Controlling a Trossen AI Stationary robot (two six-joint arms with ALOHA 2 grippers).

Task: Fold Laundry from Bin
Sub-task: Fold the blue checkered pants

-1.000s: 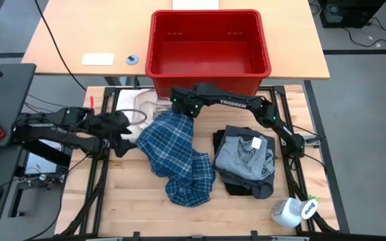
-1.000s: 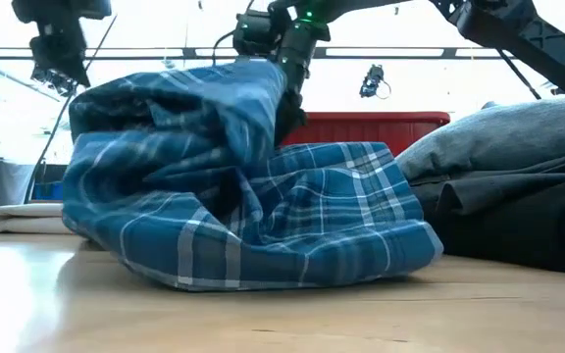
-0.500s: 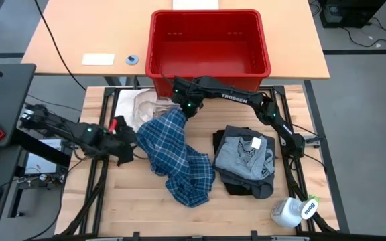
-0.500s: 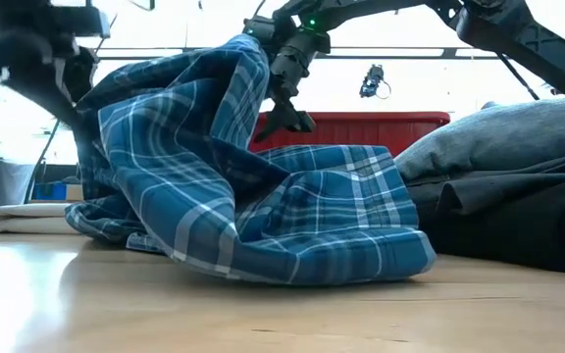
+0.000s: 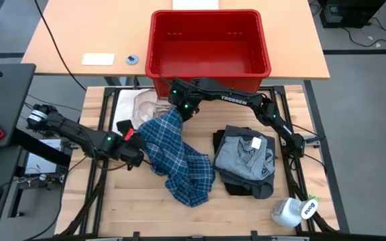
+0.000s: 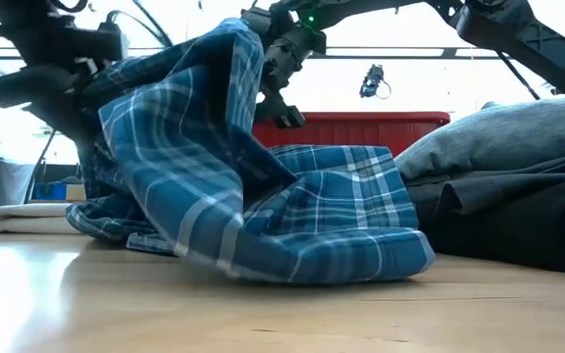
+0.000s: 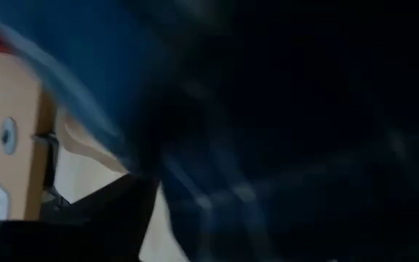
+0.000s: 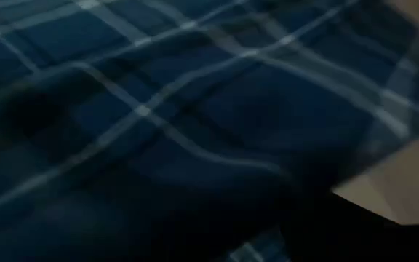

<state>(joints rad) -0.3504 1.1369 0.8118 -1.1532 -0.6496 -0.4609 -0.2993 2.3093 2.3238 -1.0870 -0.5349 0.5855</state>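
1. Blue-and-white plaid shirt (image 5: 178, 159) crumpled on the wooden-slat table (image 5: 139, 207), between the two arms; long axis running from the upper corner near the red tub down toward the table's near edge, lower end bunched in a heap.
2. Upper corner of the shirt lifted clear of the table, hanging from the right gripper (image 5: 179, 110); seen from the low view as a raised fold draping down to the left.
3. Right arm stretched from its base at the table's right side across to the centre, elbow bent, wrist just in front of the bright red rectangular plastic bin (image 5: 210, 47); jaws pinching the shirt's top corner.
4. Left arm extended low from the left side, nearly level with the table; left gripper (image 5: 134, 150) at the shirt's left edge, touching the cloth; cannot tell how its jaws stand.
5. Bin empty, standing behind the shirt on the far table.
6. Folded light grey garment (image 5: 246, 155) atop a dark one (image 5: 241, 185), right of the shirt, apart from it.
7. Cream-white cloth (image 5: 143, 104) behind the shirt's upper left.
8. White plastic bottle (image 5: 292, 211) lying at the near right corner.
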